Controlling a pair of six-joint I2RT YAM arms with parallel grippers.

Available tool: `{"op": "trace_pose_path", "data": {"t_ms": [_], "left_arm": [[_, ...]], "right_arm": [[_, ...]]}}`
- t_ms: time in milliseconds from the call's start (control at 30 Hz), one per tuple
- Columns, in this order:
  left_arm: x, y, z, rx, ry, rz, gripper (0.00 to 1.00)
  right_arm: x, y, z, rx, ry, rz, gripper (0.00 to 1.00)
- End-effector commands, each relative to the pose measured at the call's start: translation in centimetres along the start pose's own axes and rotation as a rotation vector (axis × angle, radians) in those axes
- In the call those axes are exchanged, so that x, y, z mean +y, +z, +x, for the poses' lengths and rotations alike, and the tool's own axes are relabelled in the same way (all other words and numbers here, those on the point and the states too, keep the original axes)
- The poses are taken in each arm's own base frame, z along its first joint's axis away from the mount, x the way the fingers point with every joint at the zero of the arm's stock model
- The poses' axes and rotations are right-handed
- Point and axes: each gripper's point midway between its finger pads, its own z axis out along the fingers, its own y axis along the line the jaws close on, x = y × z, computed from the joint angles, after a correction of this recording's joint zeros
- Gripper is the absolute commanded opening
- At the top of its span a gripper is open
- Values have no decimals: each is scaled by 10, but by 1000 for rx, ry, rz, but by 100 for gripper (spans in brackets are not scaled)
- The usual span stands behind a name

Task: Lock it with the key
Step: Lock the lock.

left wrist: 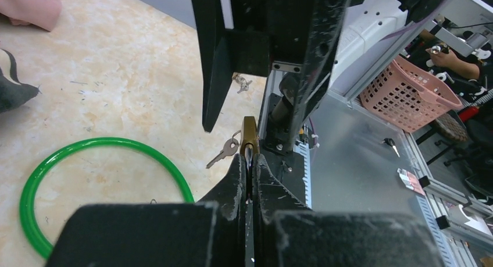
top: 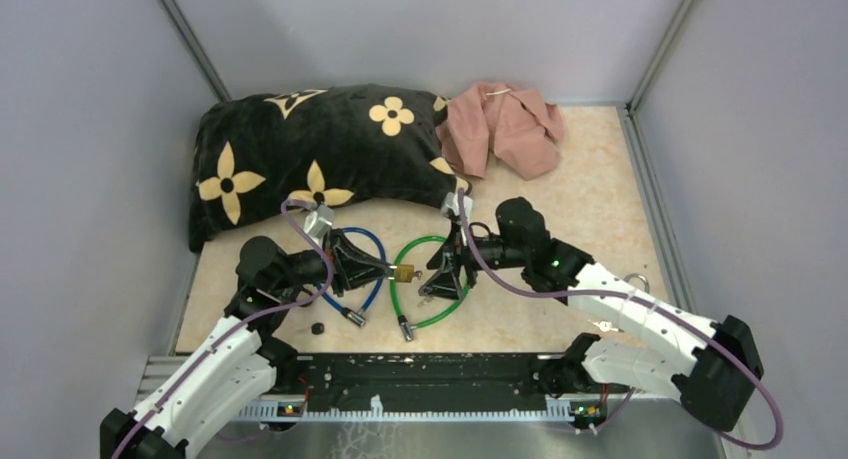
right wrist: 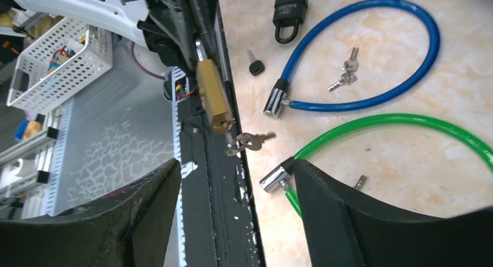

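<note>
The right wrist view shows a black padlock [right wrist: 289, 14] and a loose black key [right wrist: 254, 63] at 12 o'clock on the bench [right wrist: 407, 156], beside the blue cable lock [right wrist: 343, 106]. The brass padlock [left wrist: 250, 133] is pinched in the left hand [left wrist: 249, 165] at mid-bench, its key [left wrist: 222, 153] dangling beneath. The right hand [right wrist: 235, 168] is spread wide and pointed at that padlock from 3 o'clock, apart from it.
</note>
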Motion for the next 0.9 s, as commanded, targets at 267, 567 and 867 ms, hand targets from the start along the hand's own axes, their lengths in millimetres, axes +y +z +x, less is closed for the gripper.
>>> {"op": "trace_pose_path", "data": {"t_ms": [267,567,867], "left_arm": [[-11,-1,-7,-8,44,55,0],[-9,-1,-5,4,35,44,0],[14,-13,-16,17,55,-66,0]], "right_arm": [[10,16,-38,-67,-102,-107,48],[13,15,-32,-50,-93,-126,0],[-46,-29,27,0,123,251,0]]}}
